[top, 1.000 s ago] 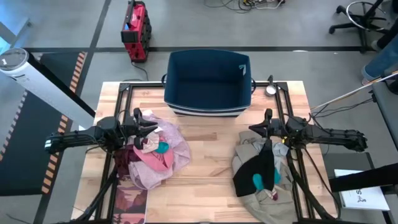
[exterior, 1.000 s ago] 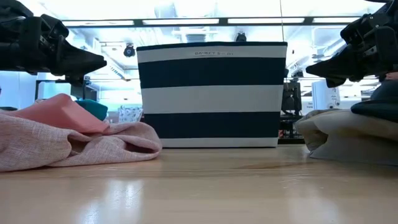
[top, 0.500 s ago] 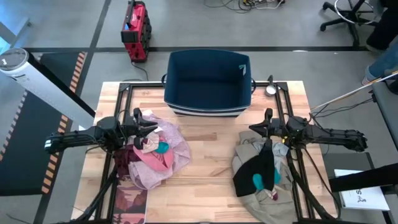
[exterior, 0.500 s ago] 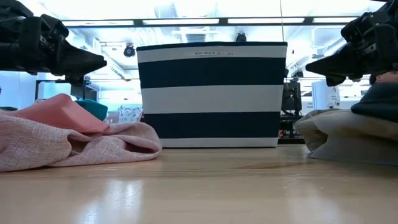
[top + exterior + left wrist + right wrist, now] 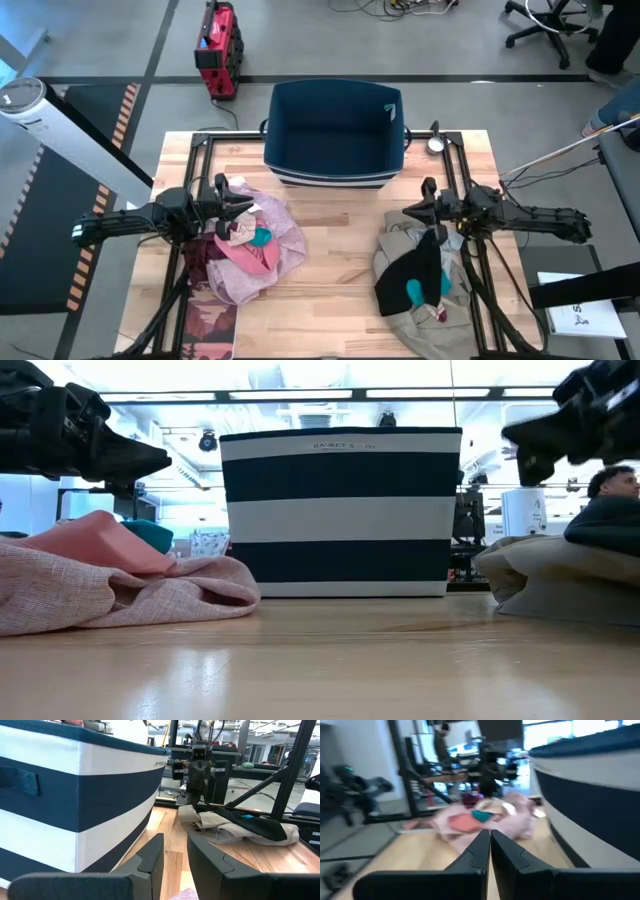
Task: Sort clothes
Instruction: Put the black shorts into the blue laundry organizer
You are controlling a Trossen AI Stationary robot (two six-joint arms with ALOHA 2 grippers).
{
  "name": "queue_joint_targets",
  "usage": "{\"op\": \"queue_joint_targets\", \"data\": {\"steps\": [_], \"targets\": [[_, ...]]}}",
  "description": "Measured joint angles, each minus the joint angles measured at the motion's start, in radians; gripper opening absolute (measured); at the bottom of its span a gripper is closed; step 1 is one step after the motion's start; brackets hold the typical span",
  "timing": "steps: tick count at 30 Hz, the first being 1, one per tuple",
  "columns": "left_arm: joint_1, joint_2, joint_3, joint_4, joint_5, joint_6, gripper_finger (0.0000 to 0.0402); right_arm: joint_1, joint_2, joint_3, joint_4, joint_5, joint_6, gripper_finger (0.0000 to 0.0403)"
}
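Observation:
Two piles of clothes lie on the wooden table. The left pile has a large lilac-pink piece, a coral pink one, a small teal one and a maroon one. The right pile has a beige-khaki piece under a black one, with a small teal piece. My left gripper hovers above the left pile's far edge, its fingers a little apart and empty. My right gripper hovers above the right pile's far edge, shut and empty.
The navy and white striped bin stands open at the table's far middle, between the two arms. A reddish-brown camouflage cloth lies at the near left corner. Bare wood lies between the piles. A person shows in the room beyond.
My right gripper has risen a little above the right pile, still shut. The clothes have stayed where they were.

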Motion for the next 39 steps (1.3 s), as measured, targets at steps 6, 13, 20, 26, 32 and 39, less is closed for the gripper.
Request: {"op": "queue_joint_targets", "data": {"steps": [6,13,20,26,32,39], "targets": [[0.000,0.000,0.000,0.000,0.000,0.000,0.0074,0.001,0.094,0.094,-0.139,-0.011,0.026,0.0011],[0.000,0.000,0.000,0.000,0.000,0.000,0.0074,0.042,0.250,0.229,-0.203,-0.105,0.028,0.0076],[0.000,0.000,0.000,0.000,0.000,0.000,0.0074,0.081,0.378,0.405,-0.443,-0.106,0.013,0.0125],[0.000,0.000,0.000,0.000,0.000,0.000,0.0074,0.103,0.509,0.483,-0.605,-0.109,0.041,0.0145],[0.000,0.000,0.000,0.000,0.000,0.000,0.0074,0.114,0.648,0.510,-0.693,-0.110,0.039,0.0162],[0.000,0.000,0.000,0.000,-0.003,0.000,0.0074,0.115,0.802,0.522,-0.768,-0.114,0.063,0.0181]]}}
